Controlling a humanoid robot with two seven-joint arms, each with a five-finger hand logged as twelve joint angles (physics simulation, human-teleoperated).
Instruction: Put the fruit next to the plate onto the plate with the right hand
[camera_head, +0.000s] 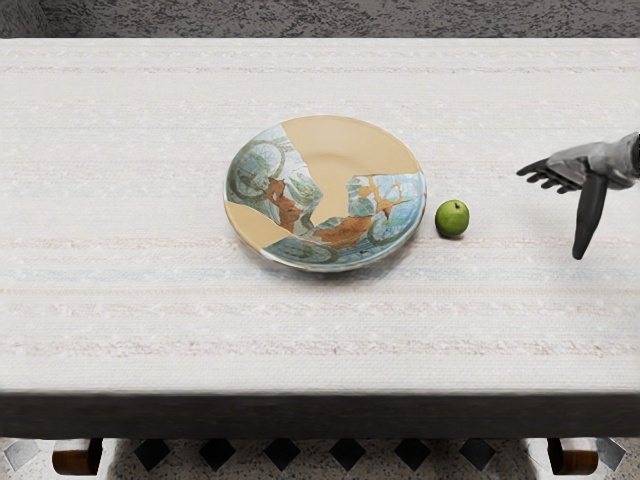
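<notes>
A small green apple (452, 217) lies on the table just to the right of a round patterned plate (340, 150), close to its rim but apart from it. The plate is tan with blue-green and orange decoration and holds nothing. My right hand (567, 190) comes in from the right edge, hovering above the table well to the right of the apple. Its fingers are spread and relaxed, the thumb pointing down, and it holds nothing. The left arm does not show.
The pale woven tabletop (150, 300) stretches wide around the plate. Its front edge (320, 395) runs across the bottom of the view, with dark floor beyond the back edge.
</notes>
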